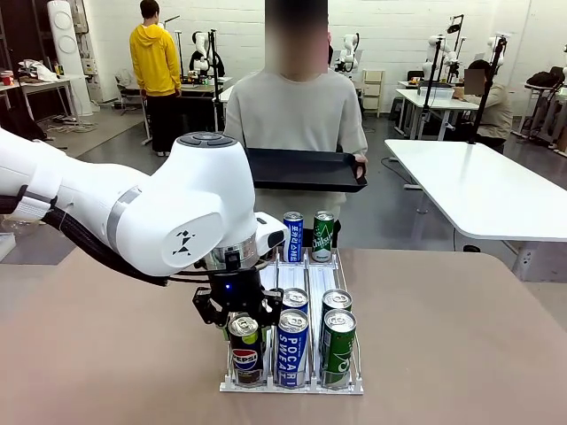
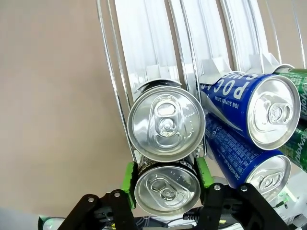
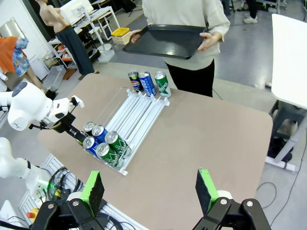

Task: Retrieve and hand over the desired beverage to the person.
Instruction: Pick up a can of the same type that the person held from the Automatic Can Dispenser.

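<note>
The left hand grasps the Pepsi can at the near-left corner of the rack — pads touching both sides. The right hand is released, well apart from the rack. The person holds a tray beyond the rack.

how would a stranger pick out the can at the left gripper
A wire rack on the table holds three lanes of cans. At its robot end, the Pepsi can fronts the left lane, between the left gripper's pads. It is black; the can beside it is blue.
</note>
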